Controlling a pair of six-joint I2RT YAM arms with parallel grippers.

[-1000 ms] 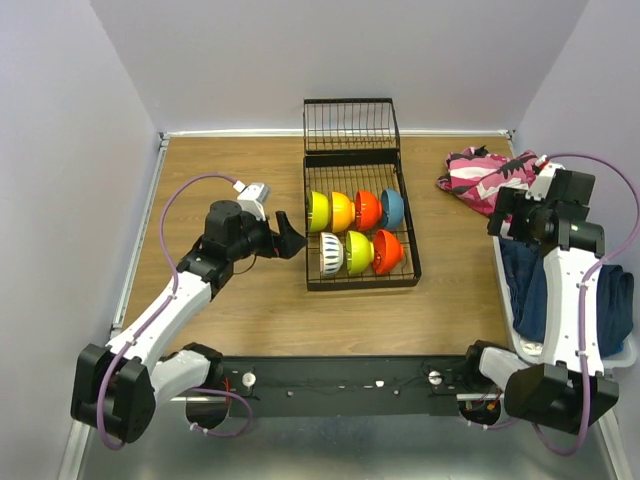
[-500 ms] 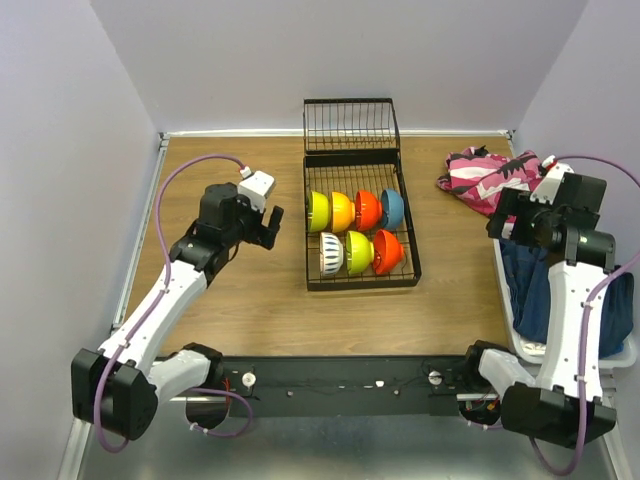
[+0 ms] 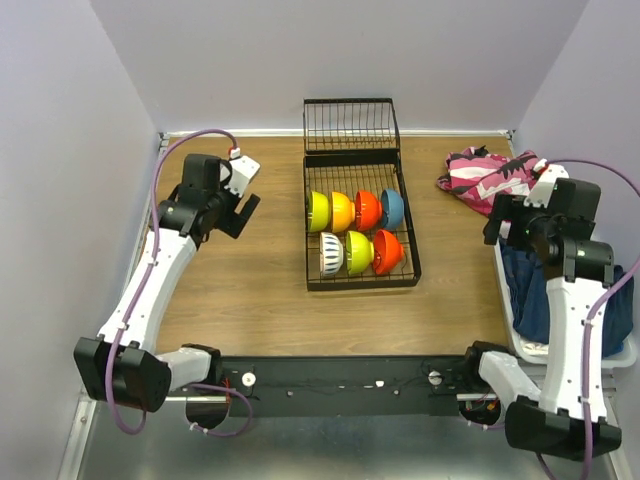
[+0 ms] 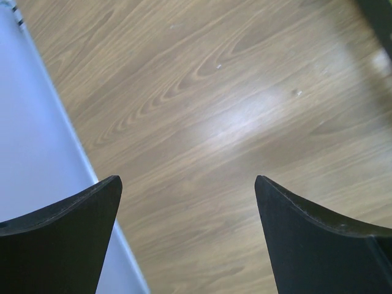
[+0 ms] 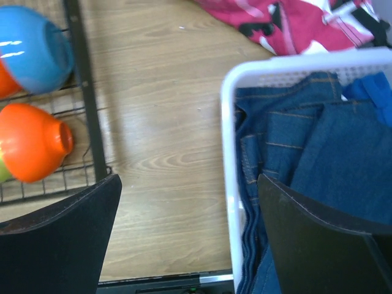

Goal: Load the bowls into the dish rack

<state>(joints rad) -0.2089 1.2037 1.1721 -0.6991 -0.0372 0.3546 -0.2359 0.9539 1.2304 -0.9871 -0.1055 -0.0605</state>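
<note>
Standing on edge between the tines, seven bowls (image 3: 358,252) were seen in the rack (image 3: 355,178), four in the far row and three in the near one, the blue bowl (image 5: 33,49) at the right end of the far row. That upright pose was judged to be the purpose of the tines: each bowl was propped apart from its neighbour so that it could drain. No bowl could be made out outside the rack in any view, so the loading was judged done or nearly so. The rack lay mid-table (image 3: 250,290), between the two arms. The left gripper (image 4: 187,180) was held high over bare wood near the far left corner, well apart from the rack; its jaws were spread wide, and nothing was held or touched. The right gripper (image 5: 188,177) was poised over the left edge of the white laundry basket (image 5: 228,122), with jeans (image 5: 306,141) below one finger and wood below the other; its jaws too were parted wide and nothing was gripped. A pink cloth (image 3: 480,170) lay beyond the laundry basket. Both arms were still moving, clear of the rack.
</note>
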